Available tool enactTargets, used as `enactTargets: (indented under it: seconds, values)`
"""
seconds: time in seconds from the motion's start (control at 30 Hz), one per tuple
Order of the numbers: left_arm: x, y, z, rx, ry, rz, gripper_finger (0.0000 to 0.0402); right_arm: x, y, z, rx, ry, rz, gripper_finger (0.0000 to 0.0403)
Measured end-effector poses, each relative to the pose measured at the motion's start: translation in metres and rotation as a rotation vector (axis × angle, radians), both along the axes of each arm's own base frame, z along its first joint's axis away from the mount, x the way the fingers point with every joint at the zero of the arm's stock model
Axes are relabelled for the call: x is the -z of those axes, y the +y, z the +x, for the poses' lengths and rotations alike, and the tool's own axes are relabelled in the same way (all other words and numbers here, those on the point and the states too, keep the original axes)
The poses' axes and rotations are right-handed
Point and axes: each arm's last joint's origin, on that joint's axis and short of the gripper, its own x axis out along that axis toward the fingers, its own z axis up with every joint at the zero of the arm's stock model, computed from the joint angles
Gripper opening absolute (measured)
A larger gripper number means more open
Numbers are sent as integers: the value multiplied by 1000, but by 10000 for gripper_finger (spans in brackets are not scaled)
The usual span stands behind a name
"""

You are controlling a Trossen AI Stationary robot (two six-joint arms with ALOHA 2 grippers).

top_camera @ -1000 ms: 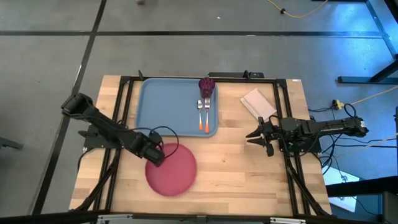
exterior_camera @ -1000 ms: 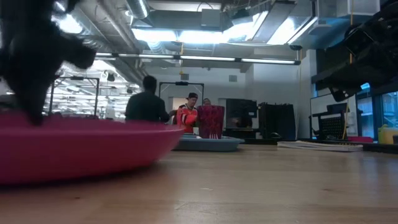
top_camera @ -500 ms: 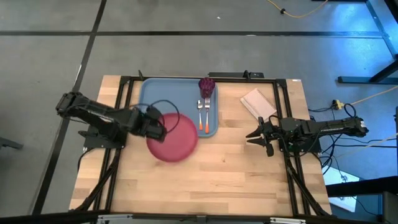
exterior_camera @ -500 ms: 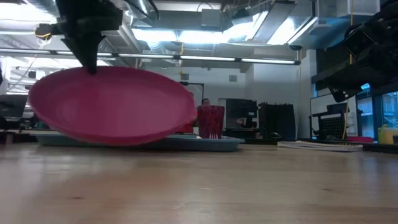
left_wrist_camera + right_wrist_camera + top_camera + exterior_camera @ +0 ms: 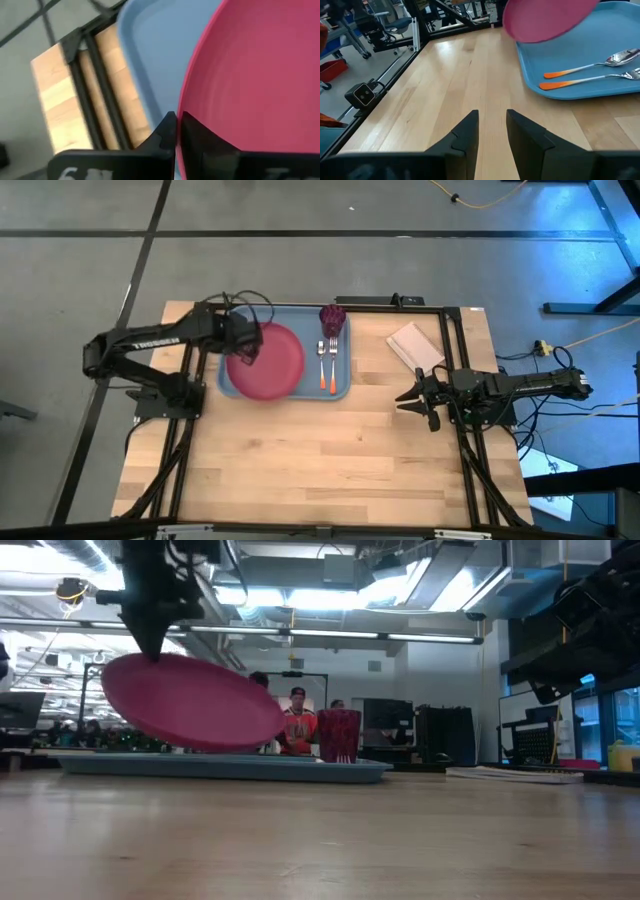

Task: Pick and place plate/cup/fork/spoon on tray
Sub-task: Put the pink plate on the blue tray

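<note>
The plate (image 5: 267, 361), pinkish-red and round, hangs tilted above the left half of the tray (image 5: 336, 383); in the low view we see its underside clear of the tray floor, so we judge it carried but not yet set down. The left gripper (image 5: 244, 350) is clamped on the plate's left rim, and in the left wrist view we see its two dark fingers (image 5: 167, 134) pressed together on that edge.

On the tray's right half, we find the cup (image 5: 332, 318), a dark red tumbler, standing upright near the far rim. Just in front of it, the spoon (image 5: 322, 360) and the fork (image 5: 332, 360) lie side by side, orange handles toward the near rim. We therefore count three of the four items as placed and the plate as the last one outstanding.

What remains, in our judgement, is to lower the plate flat onto the bare left portion of the tray and release it.

The right gripper (image 5: 410, 396) waits low over the wooden surface (image 5: 340, 460) well to the right of the tray, its fingers apart and holding nothing. A pale folded napkin (image 5: 415, 345) lies on the surface beyond it.
</note>
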Motion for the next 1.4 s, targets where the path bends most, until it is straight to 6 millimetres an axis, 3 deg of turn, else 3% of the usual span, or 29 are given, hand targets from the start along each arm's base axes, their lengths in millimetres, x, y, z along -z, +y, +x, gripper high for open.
enactTargets:
  seconds: [0.27,0.57,0.83,1.4]
  values:
    - [16,46,10,-29,29,-31,1,0,0,0,0,1,2,104]
    - [41,75,23,-57,98,-61,1,0,0,0,0,1,2,104]
    - [56,87,29,-44,163,-68,25,0,0,0,1,1,2,104]
    - [57,93,24,-51,197,-63,38,0,0,0,0,1,3,104]
